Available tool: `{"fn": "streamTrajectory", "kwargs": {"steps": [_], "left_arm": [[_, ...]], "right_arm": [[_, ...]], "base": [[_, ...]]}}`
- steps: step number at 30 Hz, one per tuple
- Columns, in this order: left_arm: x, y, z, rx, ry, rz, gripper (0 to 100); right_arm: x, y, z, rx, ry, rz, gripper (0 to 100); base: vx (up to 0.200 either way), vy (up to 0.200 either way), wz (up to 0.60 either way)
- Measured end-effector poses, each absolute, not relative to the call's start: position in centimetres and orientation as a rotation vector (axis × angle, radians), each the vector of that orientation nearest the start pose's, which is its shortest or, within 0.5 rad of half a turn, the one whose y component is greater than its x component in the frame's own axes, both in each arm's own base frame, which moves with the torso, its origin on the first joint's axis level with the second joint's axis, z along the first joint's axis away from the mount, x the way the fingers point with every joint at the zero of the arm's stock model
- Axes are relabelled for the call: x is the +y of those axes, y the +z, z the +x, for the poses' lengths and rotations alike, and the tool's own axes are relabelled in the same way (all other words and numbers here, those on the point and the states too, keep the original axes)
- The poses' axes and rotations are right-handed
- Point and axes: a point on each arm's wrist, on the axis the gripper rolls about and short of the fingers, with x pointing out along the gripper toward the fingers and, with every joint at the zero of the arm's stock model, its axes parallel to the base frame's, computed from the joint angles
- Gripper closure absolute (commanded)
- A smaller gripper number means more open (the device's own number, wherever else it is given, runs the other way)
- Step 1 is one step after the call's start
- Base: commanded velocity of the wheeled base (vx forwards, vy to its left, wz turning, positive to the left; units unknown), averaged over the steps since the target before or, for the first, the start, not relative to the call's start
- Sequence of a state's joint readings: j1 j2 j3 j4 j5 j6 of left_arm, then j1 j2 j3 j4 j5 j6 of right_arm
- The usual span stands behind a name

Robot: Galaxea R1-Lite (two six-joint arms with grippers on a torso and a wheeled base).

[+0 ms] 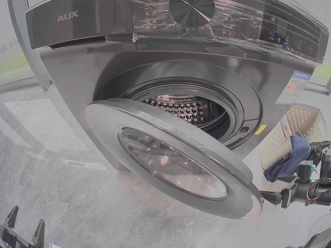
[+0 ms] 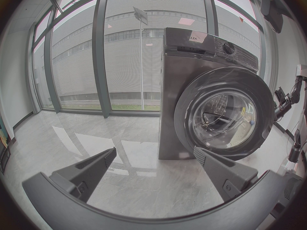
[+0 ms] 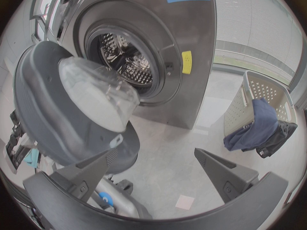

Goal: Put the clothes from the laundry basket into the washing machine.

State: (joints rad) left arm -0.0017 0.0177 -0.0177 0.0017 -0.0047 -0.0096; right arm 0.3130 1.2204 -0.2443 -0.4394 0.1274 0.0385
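Note:
The grey washing machine [image 1: 103,62] stands with its round door [image 1: 165,155] partly open, and the steel drum [image 1: 182,109] shows no clothes inside. A beige laundry basket [image 1: 303,117] stands on the floor to the machine's right. A blue garment [image 1: 293,155] hangs over its near rim. In the right wrist view the basket [image 3: 271,90] holds the blue garment [image 3: 255,128] and a black one [image 3: 278,134]. My right gripper [image 1: 272,186] is open and holds nothing, close to the door's outer edge and left of the basket. My left gripper [image 1: 27,217] is open low at the left, far from the machine.
The open door [image 3: 64,112] juts out between the right gripper [image 3: 155,152] and the drum [image 3: 128,61]. Pale tiled floor [image 1: 86,197] spreads in front of the machine. A glass window wall [image 2: 80,64] runs behind it. A small pink square [image 3: 184,202] of light reflects off the floor.

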Motion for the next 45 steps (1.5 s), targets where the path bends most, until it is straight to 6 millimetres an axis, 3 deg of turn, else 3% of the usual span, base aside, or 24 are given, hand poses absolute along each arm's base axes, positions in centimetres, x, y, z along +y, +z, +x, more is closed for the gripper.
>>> {"fn": "streamTrajectory", "kwargs": {"steps": [6,18,24,32,35,40,45], "left_arm": [[0.0,8.1,-2.3,0.002,-0.007,-0.009,0],[0.0,8.1,-2.3,0.002,-0.009,-0.009,0],[0.0,8.1,-2.3,0.002,-0.008,-0.009,0],[0.0,8.1,-2.3,0.002,-0.008,-0.009,0],[0.0,8.1,-2.3,0.002,-0.009,-0.009,0],[0.0,8.1,-2.3,0.002,-0.009,-0.009,0],[0.0,8.1,-2.3,0.002,-0.009,-0.009,0]], "right_arm": [[6.3,13.2,15.4,0.558,0.457,-0.026,0],[7.9,12.3,13.7,0.594,0.568,-0.053,0],[8.6,12.7,15.9,0.588,0.502,-0.044,0],[11.0,12.9,21.0,0.564,0.414,0.002,0],[12.8,12.4,23.2,0.575,0.419,0.005,0],[15.3,11.6,23.7,0.595,0.476,-0.013,0],[16.8,10.6,22.3,0.644,0.543,-0.027,0]], "base": [[-0.133,0.000,0.00],[0.000,0.000,0.00],[0.000,0.000,0.00],[0.000,0.000,0.00],[0.000,0.000,0.00],[0.000,0.000,0.00],[0.000,0.000,0.00]]}}
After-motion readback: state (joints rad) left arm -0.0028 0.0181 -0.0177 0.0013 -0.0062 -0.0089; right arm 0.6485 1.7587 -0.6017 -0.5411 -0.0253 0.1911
